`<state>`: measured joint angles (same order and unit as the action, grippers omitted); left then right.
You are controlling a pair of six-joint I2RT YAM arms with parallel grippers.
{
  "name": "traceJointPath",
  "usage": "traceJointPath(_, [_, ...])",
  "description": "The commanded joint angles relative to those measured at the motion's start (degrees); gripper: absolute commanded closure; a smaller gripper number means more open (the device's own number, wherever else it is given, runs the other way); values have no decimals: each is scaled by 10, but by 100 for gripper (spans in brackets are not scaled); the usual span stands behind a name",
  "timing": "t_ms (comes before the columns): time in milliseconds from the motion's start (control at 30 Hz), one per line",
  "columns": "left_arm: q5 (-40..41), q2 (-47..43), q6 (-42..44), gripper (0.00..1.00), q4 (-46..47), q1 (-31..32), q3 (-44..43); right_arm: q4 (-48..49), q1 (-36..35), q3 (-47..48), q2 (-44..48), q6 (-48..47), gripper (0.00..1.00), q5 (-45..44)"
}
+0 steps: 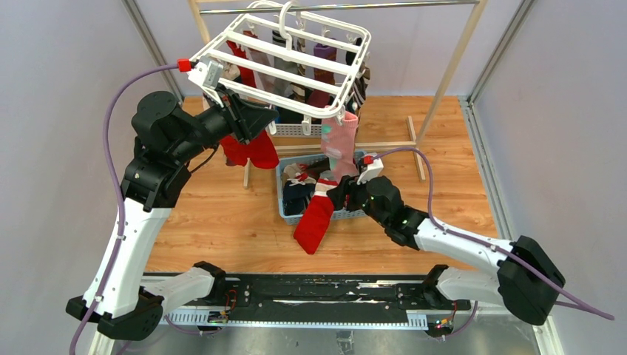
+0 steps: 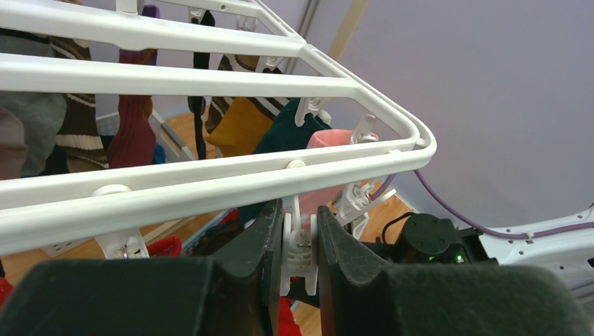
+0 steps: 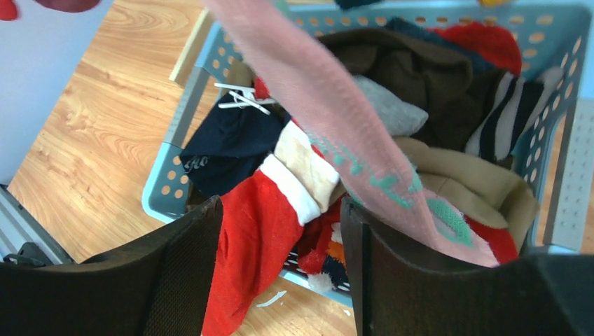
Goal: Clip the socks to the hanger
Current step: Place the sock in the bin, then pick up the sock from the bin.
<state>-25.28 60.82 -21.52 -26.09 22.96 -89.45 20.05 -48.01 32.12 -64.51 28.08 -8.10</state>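
Note:
The white hanger [image 1: 281, 59] hangs tilted from the rail, with several socks clipped under it. My left gripper [image 1: 240, 111] is shut on one white clip [image 2: 300, 238] under the hanger's near bar [image 2: 210, 182]. A pink sock [image 1: 340, 144] hangs from the near right corner; in the right wrist view it [image 3: 329, 133] drapes over my right finger. My right gripper [image 3: 280, 259] is open low at the basket's front. A red sock with a white cuff [image 3: 252, 238] hangs over the basket rim between its jaws, and shows from above [image 1: 314, 222].
The blue mesh basket [image 1: 285, 211] holds several more socks, navy, tan, brown and striped. Two red socks [image 1: 250, 148] hang below the hanger's left side. The wood-and-metal rail stand [image 1: 451, 66] rises behind. Grey walls close both sides.

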Motion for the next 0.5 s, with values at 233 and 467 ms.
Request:
traceJointPath(233, [-19,-5,-3,94,-12,0,0,49,-5,11,-94,91,50,-91])
traceJointPath(467, [-19,-8,0,94,-11,0,8,101,1,6,-121,108,56,-90])
